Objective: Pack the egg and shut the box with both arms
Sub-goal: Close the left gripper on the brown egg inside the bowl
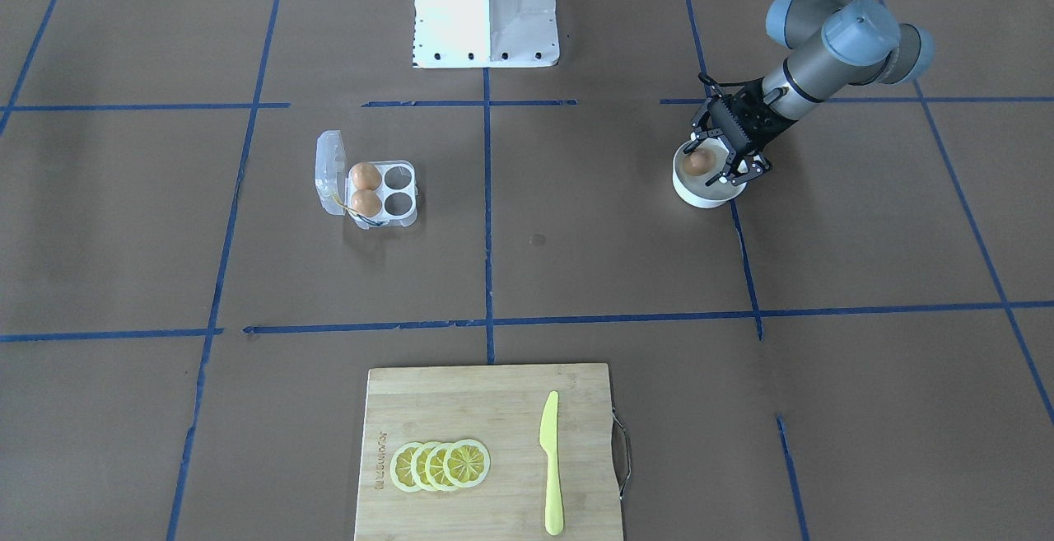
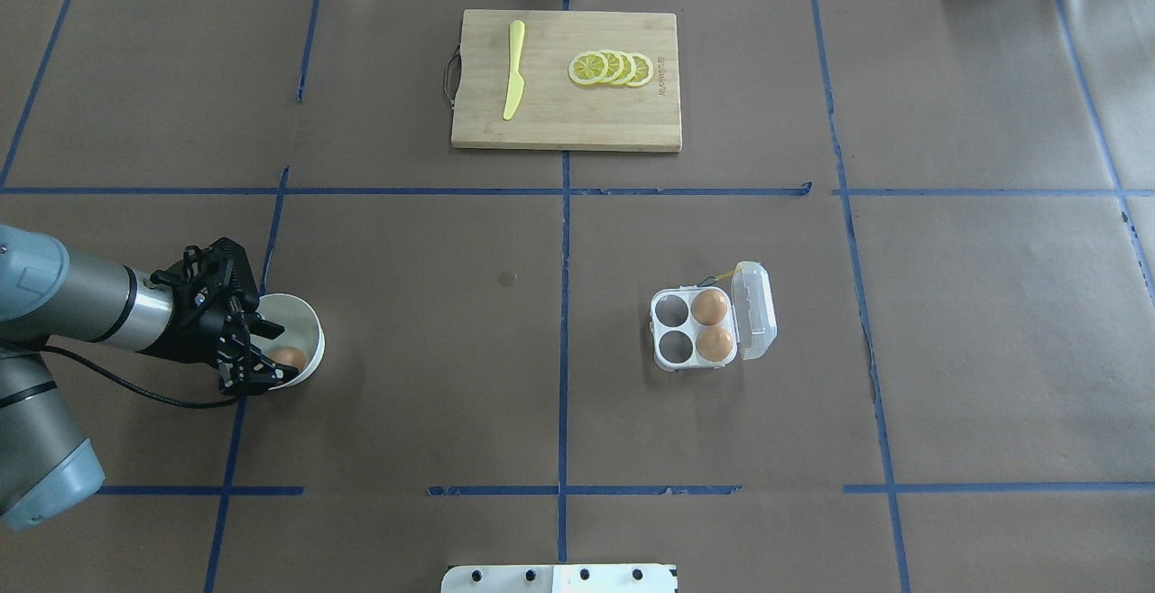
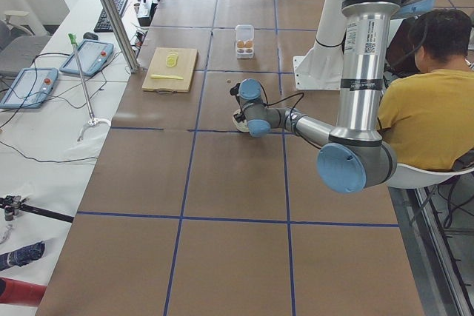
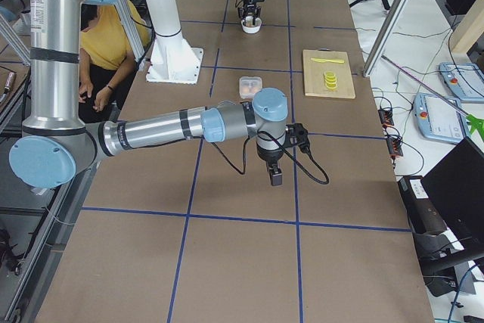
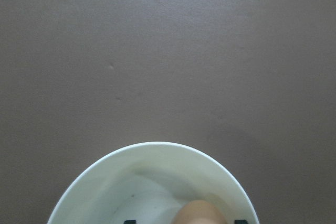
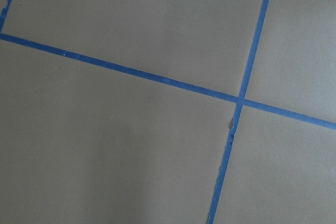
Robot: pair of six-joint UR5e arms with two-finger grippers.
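A tan egg (image 1: 700,161) lies in a round white bowl (image 1: 692,193). My left gripper (image 1: 710,164) is lowered into the bowl, jaws open on either side of the egg; the left wrist view shows the egg (image 5: 198,212) between two dark fingertips at the bottom edge. The clear box (image 1: 397,191) stands far off with its lid (image 1: 329,169) swung open, and two eggs (image 1: 365,176) fill the cells nearest the lid. My right gripper (image 4: 275,178) shows only in the exterior right view, pointing down over bare table, and I cannot tell whether it is open or shut.
A wooden cutting board (image 1: 486,409) with lemon slices (image 1: 440,465) and a yellow knife (image 1: 550,463) lies at the side opposite the robot. The white pedestal (image 1: 486,6) stands at the robot's side. A person in yellow (image 3: 426,109) sits beside the table.
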